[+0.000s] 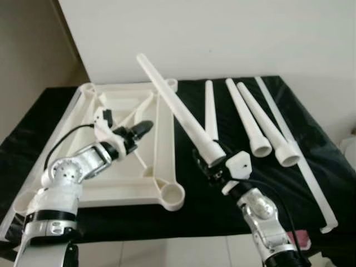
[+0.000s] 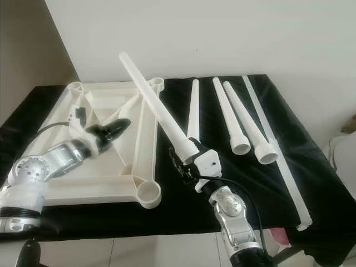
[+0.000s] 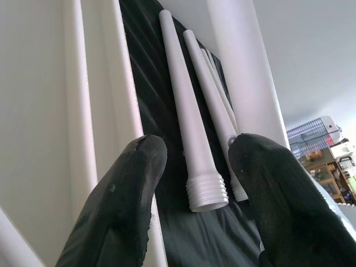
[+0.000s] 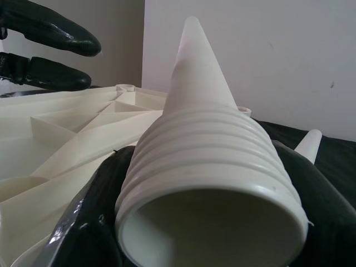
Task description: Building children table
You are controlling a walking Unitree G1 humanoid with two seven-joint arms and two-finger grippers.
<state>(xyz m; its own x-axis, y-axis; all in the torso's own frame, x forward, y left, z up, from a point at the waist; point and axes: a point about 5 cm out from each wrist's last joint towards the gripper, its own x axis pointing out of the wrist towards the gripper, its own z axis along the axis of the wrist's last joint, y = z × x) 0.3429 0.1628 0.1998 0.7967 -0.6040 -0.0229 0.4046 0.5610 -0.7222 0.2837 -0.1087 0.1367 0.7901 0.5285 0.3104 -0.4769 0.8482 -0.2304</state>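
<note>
One white table leg [image 1: 178,108] pinched in right end effector [image 1: 214,164]; left end effector [image 1: 139,129] spread above upturned tabletop [image 1: 164,139]; no legible writing.

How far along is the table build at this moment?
Early stage. The tabletop lies upside down on the black cloth, its corner socket empty. The right gripper holds one leg by its threaded end; the left gripper hovers open over the tabletop. Three legs wait on the cloth.
</note>
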